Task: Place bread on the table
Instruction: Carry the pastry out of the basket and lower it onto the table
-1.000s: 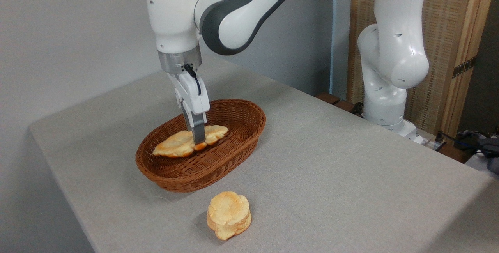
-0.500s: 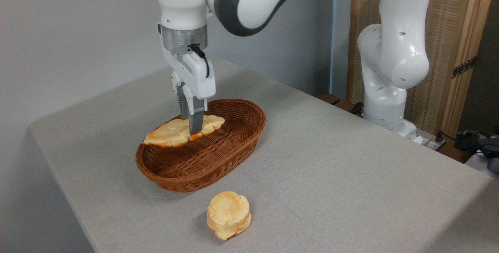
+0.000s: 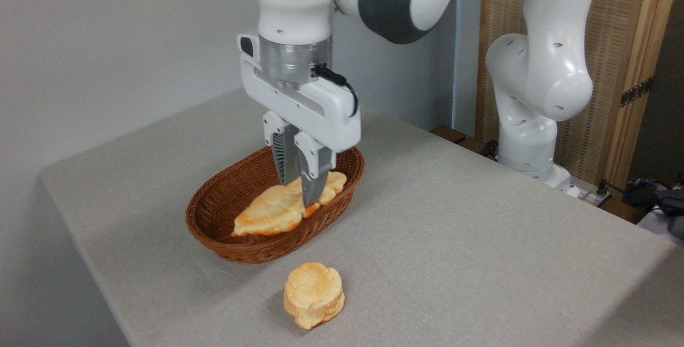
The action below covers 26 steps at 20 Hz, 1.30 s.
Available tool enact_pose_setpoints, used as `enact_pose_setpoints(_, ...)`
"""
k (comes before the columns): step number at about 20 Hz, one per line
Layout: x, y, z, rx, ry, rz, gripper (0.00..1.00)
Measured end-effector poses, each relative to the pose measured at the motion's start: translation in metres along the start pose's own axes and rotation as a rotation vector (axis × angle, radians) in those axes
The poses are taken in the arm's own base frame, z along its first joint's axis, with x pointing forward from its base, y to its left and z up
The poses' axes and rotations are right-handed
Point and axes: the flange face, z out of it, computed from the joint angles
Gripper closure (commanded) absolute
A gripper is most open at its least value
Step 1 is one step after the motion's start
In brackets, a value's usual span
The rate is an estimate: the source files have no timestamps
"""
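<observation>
the bread, a flat golden loaf with scalloped edges, is held by the gripper over the brown wicker basket. the jaws are nearly closed and pinched on the loaf near its right-hand part, with one grey finger seen in front of the crust and the other just behind it. the loaf is tilted, its right end raised near the basket's far rim and its left end lower, toward the basket's near wall. whether that lower end touches the wicker cannot be told. most of the loaf is seen above the basket's near rim, and it lies within the basket's outline.

the gripper is pointed straight down from a white wrist, and a thin black cable is looped at the side of its body. the rest of the arm is bent up and out of the top of the picture, and its white base is seen at the far right, beyond the table.

the basket is set on the light-grey cloth of the table, toward its left half. a small round flower-shaped bun is set on the cloth in front of the basket, near it but apart. a pale wall is seen behind, and a wooden-framed screen at the right.
</observation>
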Motion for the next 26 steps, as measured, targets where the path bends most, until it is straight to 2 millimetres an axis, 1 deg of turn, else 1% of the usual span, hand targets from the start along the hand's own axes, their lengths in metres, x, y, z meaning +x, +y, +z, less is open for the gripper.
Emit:
enact_pose_setpoints(3, -0.017, -0.015, 0.0, 0.013, -0.05, -0.023, 0.53)
enact_pose_setpoints(6, -0.025, -0.019, 0.004, 0.025, -0.104, -0.017, 0.44)
enact_pose_setpoints(7, -0.026, -0.021, 0.005, 0.025, -0.108, -0.019, 0.32)
enact_pose_setpoints(8, -0.028, -0.024, 0.006, 0.024, -0.11, -0.026, 0.12)
enact_pose_setpoints(9, -0.031, -0.027, 0.007, 0.023, -0.112, -0.034, 0.1)
enact_pose_setpoints(10, -0.034, -0.03, 0.007, 0.022, -0.113, -0.042, 0.0)
enact_pose_setpoints(13, -0.038, -0.033, 0.01, 0.009, -0.128, -0.052, 0.0)
enact_pose_setpoints(21, -0.037, -0.033, 0.016, 0.003, -0.143, -0.051, 0.0)
enact_pose_setpoints(26, -0.036, -0.032, 0.017, 0.003, -0.144, -0.048, 0.0)
